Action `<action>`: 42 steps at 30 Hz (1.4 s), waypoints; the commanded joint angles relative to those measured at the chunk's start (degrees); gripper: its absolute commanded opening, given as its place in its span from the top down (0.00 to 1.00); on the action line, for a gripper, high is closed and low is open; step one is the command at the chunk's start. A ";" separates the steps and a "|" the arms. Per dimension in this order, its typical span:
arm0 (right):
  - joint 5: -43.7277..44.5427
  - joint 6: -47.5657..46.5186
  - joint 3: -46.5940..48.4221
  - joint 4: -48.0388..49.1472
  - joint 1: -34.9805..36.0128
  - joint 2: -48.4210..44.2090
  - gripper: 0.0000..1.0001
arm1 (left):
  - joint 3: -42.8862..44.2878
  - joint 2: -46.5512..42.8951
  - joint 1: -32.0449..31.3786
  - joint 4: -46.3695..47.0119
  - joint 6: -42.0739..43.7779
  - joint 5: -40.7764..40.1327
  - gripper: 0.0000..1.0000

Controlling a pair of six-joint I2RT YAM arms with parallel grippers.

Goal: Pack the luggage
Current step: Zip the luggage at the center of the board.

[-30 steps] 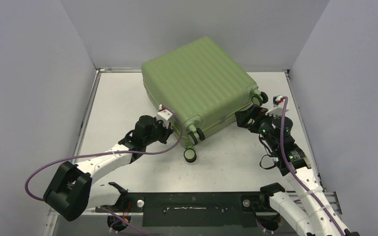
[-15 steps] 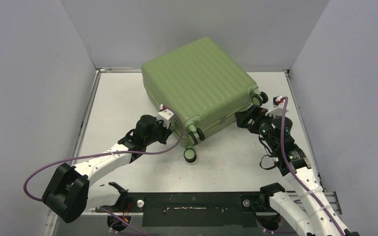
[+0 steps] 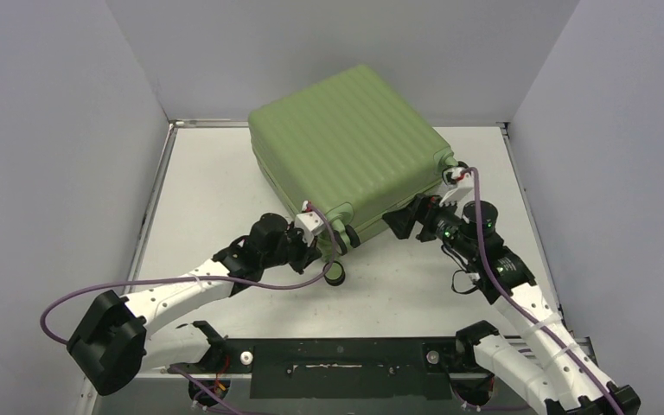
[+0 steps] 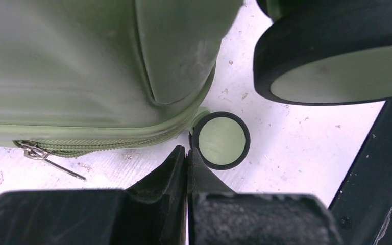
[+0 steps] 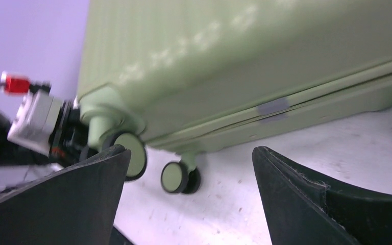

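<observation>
The luggage [image 3: 350, 147], a light-green ribbed hard-shell suitcase, lies flat and shut at upper centre of the table [image 3: 207, 190] in the top view; the left gripper [image 4: 186, 155] is pinched closed on nothing, its tips just beside a small caster wheel [image 4: 220, 140] at the case's near corner; the right gripper [image 3: 405, 220] stands wide open, empty, facing the wheeled end. The shell looks stiff, smooth and too broad to pinch, and bulky enough to slide rather than lift; the zip pull [image 4: 33, 150] or seam lip seem the likeliest holds.
</observation>
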 commanded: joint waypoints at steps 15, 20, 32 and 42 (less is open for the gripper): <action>11.77 -3.36 -0.92 3.94 16.84 0.29 0.06 | 1.24 -11.53 3.09 -6.29 -3.82 -16.78 0.32; 11.95 -3.43 -1.11 4.04 16.84 -0.04 0.07 | 1.65 -8.20 11.26 -5.55 -5.84 -7.55 0.27; 13.74 -4.82 -2.47 3.32 16.93 -3.14 0.07 | -2.06 -0.96 15.56 10.29 -2.39 2.67 0.35; 14.69 -5.29 -2.91 2.80 16.93 -3.93 0.07 | -1.77 6.42 15.56 21.22 -1.99 2.55 0.50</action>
